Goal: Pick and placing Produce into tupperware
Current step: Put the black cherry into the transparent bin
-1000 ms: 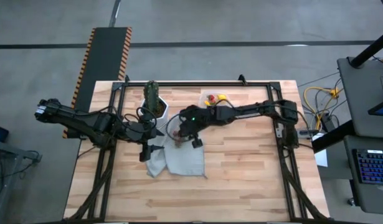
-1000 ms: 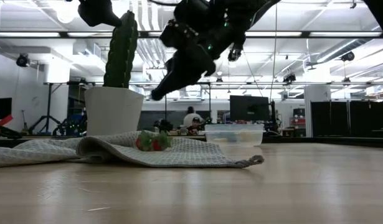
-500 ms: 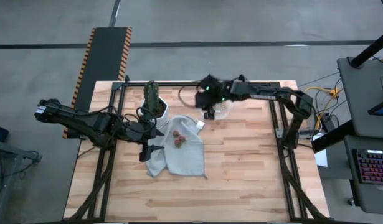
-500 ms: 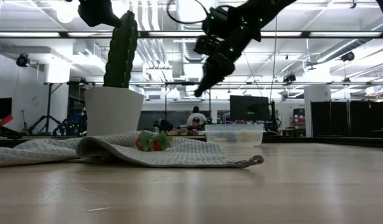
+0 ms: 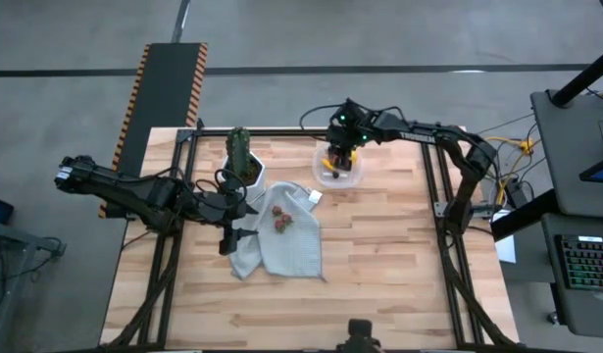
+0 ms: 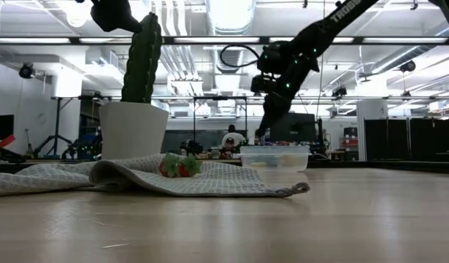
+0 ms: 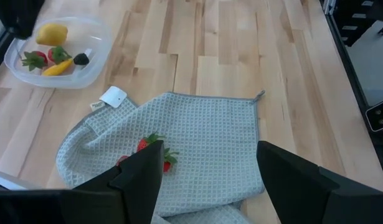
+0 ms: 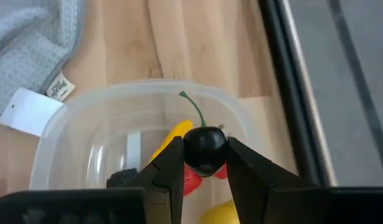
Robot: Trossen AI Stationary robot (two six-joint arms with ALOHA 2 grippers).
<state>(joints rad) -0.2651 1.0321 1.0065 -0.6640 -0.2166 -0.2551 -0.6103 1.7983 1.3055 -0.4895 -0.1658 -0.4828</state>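
The right gripper [image 8: 203,163] is pinching a dark cherry [image 8: 205,148] above the container [image 8: 66,143], apparently mid-placement; releasing it comes next. The left gripper [image 7: 207,165] is waiting spread over the strawberries [image 7: 155,152] on the cloth [image 7: 203,143].

On my right arm [image 6: 341,13], white capital letters ran along the link in the low view; I could read only "TROSS", the rest being cut off. The tags on the grey cloth [image 7: 197,149] showed nothing I could read.
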